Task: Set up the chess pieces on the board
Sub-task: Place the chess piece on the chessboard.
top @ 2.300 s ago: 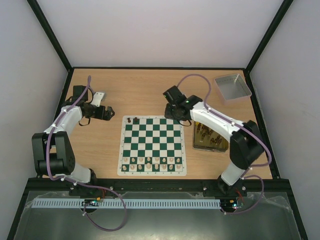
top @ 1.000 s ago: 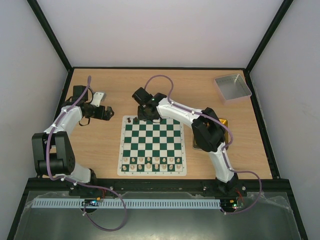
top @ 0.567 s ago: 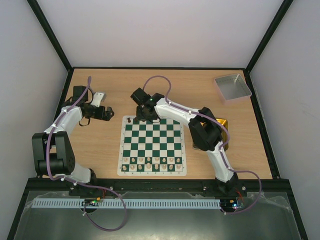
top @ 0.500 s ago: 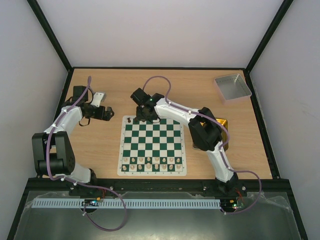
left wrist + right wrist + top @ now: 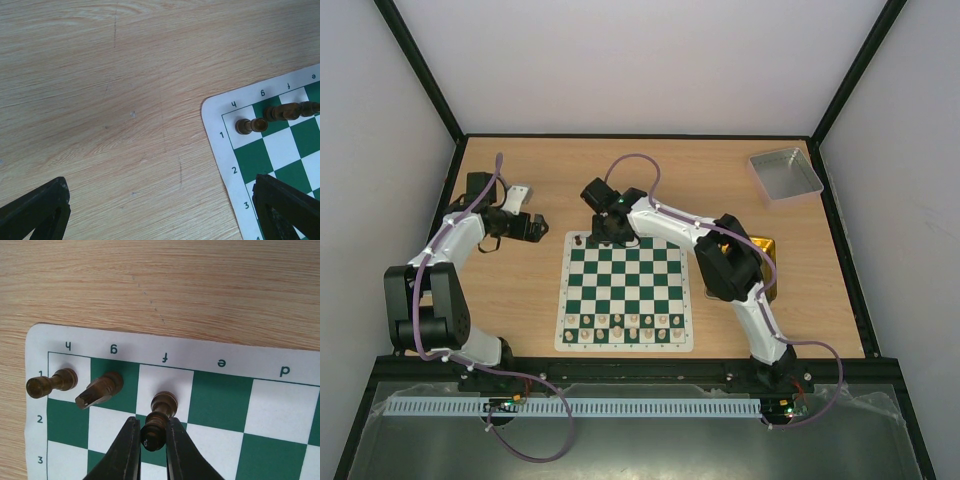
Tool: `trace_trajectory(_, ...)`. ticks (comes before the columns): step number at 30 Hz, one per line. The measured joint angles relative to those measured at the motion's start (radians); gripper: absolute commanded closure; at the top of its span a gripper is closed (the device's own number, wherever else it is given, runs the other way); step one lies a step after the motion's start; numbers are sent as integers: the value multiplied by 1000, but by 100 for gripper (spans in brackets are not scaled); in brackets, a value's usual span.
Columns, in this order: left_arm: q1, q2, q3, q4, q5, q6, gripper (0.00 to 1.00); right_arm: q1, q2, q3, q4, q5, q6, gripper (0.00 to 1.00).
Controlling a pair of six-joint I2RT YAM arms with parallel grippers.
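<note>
**Top external view.** The right gripper now hangs over the far left corner of the board. It has swung there from beside the gold tin in just over two seconds, and in the last half second it barely shifts. Read this as transport finished and placement in hand. The left gripper has not moved and stays parked above the table, left of the board. The cream pieces fill the near rows. Most far squares are bare, so expect many more trips.

**Left wrist view.** The left fingers are spread wide with nothing between them. The board corner shows the h1 piece and the g1 piece standing in line.

**Right wrist view.** The right fingers pinch the upper part of the held piece. Its base lies over white square f1, just beside the g1 piece. You cannot tell whether the base touches the mat. Treat release as not yet done, and confirm contact before you spread the fingers.
</note>
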Motion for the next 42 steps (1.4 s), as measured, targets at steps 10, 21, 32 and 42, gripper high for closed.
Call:
trace_trajectory(10, 0, 0, -2, 0, 0, 0, 1, 0, 11, 0, 4, -6, 0, 90)
trace_trajectory(21, 0, 0, -2, 1, 1, 1, 1, 0, 20, 16, 8, -8, 0, 87)
trace_trajectory(32, 0, 0, -2, 1, 5, 1, 1, 0, 23, 25, 7, -8, 0, 86)
trace_trajectory(42, 0, 0, -2, 0, 5, 1, 1, 0, 26, 29, 7, -17, 0, 85)
